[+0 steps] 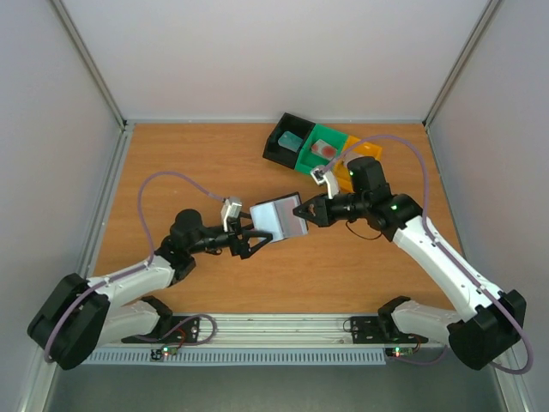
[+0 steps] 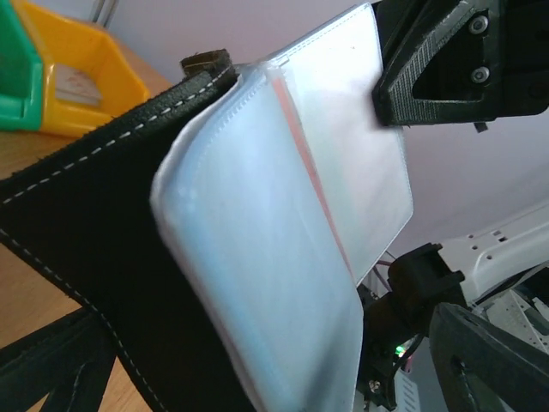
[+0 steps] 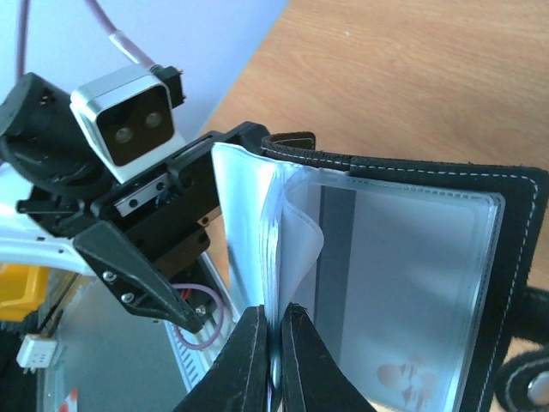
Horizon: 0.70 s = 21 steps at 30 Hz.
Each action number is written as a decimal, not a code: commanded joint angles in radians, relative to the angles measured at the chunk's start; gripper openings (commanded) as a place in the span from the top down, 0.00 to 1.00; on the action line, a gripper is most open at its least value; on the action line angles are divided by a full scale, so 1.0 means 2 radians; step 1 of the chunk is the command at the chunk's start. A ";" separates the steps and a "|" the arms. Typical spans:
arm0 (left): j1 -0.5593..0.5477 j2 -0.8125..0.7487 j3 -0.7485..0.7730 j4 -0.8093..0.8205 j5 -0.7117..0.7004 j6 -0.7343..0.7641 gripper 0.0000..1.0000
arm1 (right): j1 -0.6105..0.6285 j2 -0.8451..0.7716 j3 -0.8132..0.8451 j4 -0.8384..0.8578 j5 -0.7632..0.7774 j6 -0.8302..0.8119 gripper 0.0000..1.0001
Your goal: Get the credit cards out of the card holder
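Top view: card holder point(image 1: 279, 216) held above the counter point(image 1: 197, 163); left pincer point(image 1: 260, 240) spread beside it; black tray point(image 1: 276, 151) holds teal card point(image 1: 290, 140); green tray point(image 1: 331, 133) holds pink card point(image 1: 324, 148).
Left wrist: orange tray point(image 2: 96, 58) holds whitish card point(image 2: 75, 86).
Right wrist: right pincer point(image 3: 274, 343) pinches card holder's clear sleeve point(image 3: 296, 232).

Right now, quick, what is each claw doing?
Left gripper: open.
Right gripper: closed, pinching an inner pocket of the wallet.
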State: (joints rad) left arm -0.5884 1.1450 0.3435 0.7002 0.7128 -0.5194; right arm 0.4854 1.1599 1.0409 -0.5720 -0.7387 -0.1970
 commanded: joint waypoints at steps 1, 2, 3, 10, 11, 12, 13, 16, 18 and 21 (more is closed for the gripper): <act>0.000 -0.026 0.001 0.047 0.024 0.004 0.01 | 0.000 -0.026 0.016 0.007 -0.031 -0.014 0.99; 0.001 -0.031 0.003 0.048 0.025 0.003 0.01 | 0.000 -0.029 0.016 0.005 -0.029 -0.015 0.99; 0.000 -0.036 0.005 0.046 0.026 0.002 0.01 | 0.000 -0.032 0.016 0.003 -0.028 -0.016 0.99; 0.004 -0.063 -0.008 -0.031 0.026 0.002 0.01 | 0.000 -0.047 0.030 -0.026 -0.009 -0.032 0.99; 0.004 -0.067 -0.011 -0.033 0.029 0.001 0.01 | 0.000 -0.047 0.033 -0.031 -0.008 -0.034 0.99; 0.004 -0.070 -0.011 -0.036 0.030 0.001 0.00 | 0.000 -0.047 0.036 -0.034 -0.007 -0.035 0.99; 0.004 -0.074 -0.011 -0.040 0.029 0.001 0.01 | 0.000 -0.047 0.038 -0.037 -0.005 -0.036 0.99; 0.004 -0.081 -0.007 -0.054 0.031 0.005 0.01 | 0.000 -0.049 0.042 -0.040 -0.001 -0.036 0.99; 0.005 -0.084 -0.006 -0.060 0.038 0.007 0.01 | 0.000 -0.052 0.042 -0.041 0.001 -0.036 0.99; 0.004 -0.086 -0.004 -0.047 0.047 0.007 0.01 | 0.000 -0.054 0.041 -0.040 0.000 -0.034 0.99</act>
State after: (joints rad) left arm -0.5838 0.9936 0.3328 0.5842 0.7650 -0.5186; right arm 0.4854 1.0775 1.0908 -0.6468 -0.7391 -0.2516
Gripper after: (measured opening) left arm 0.994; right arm 0.037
